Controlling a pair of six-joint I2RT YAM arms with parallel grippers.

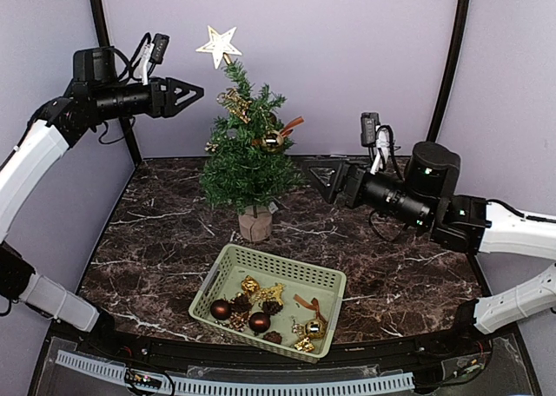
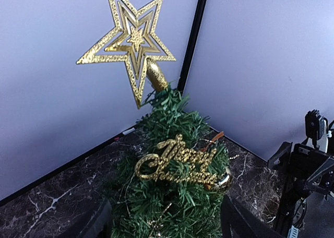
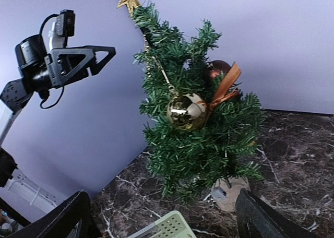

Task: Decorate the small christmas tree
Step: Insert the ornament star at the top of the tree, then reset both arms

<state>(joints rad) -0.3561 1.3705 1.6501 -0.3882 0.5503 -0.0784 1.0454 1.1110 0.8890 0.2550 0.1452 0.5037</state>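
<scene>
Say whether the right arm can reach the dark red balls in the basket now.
Probably yes: the right gripper hangs open and empty, and the dark red balls lie uncovered in the basket, nothing standing between.

Bright, even light; sharp focus.

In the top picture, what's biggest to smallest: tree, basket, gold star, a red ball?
1. small christmas tree and basket: about alike; the basket sits nearer the camera, so unsure.
2. gold star
3. dark red ball
</scene>
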